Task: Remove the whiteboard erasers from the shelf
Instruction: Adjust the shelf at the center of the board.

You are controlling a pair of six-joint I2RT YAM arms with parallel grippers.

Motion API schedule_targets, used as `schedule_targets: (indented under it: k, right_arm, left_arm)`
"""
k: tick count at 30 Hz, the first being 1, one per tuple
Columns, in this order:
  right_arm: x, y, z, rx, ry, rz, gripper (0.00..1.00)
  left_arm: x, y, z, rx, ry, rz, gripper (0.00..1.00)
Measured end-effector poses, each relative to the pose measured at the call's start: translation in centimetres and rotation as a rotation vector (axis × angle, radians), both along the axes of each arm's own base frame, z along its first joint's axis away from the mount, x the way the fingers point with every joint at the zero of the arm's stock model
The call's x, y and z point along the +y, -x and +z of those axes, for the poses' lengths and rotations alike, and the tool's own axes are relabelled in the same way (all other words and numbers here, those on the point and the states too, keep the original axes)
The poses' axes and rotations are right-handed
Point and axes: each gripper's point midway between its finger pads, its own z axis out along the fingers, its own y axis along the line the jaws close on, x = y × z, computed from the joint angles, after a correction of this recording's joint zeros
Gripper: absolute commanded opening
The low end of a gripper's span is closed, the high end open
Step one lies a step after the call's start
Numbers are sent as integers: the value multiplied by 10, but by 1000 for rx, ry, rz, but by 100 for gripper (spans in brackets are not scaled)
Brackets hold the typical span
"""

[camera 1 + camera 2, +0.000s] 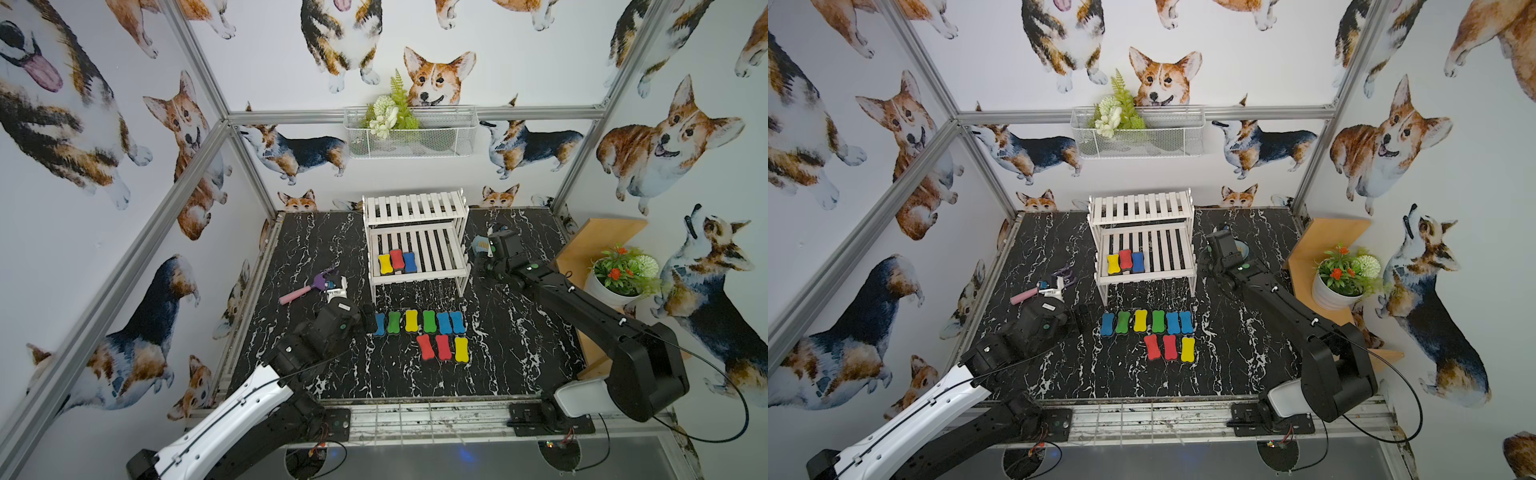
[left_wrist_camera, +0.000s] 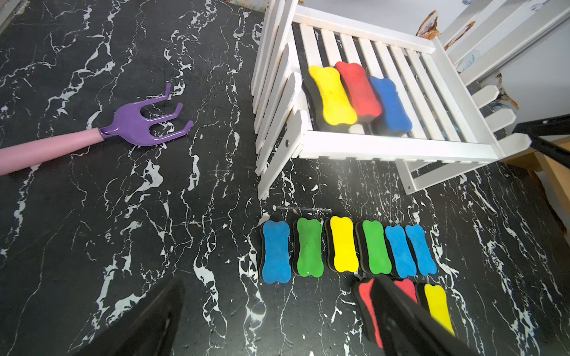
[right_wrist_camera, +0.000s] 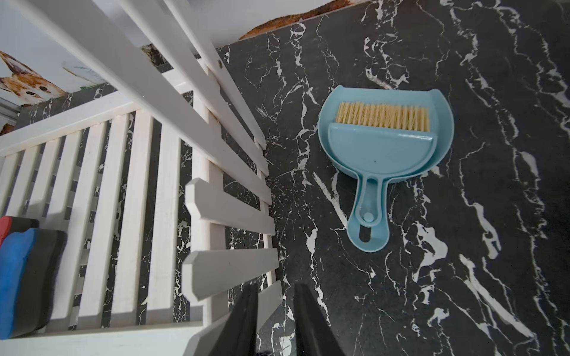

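Note:
The white shelf (image 1: 436, 249) stands at the back middle of the black marble table. Three whiteboard erasers lie side by side on its lower tier, near the left end: yellow (image 1: 385, 263), red (image 1: 397, 259) and blue (image 1: 409, 262). Its upper tier is bare. Several more erasers (image 1: 411, 321) lie in two rows on the table in front of it. My left gripper (image 2: 277, 308) hangs open and empty just left of the back row's leftmost blue eraser. My right gripper (image 3: 274, 289) hangs empty at the shelf's right side.
A purple hand rake with a pink handle (image 1: 307, 286) lies left of the shelf. A light-blue dustpan with brush (image 3: 382, 145) lies right of it, beyond my right gripper. A tan wooden shelf (image 1: 598, 245) with a potted plant (image 1: 619, 278) stands far right. A wire basket (image 1: 411, 133) hangs on the back wall.

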Motion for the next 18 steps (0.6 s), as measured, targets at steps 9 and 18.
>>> schedule_targets:
  k: [9,18]
  right_arm:
    - [22,10,-3,4,-59,62,25]
    - [39,16,6,-23,-82,108,30]
  left_arm:
    - [-6,-6,15,-22,20,-6,99]
    - [-17,-12,20,-14,28,-33,99]
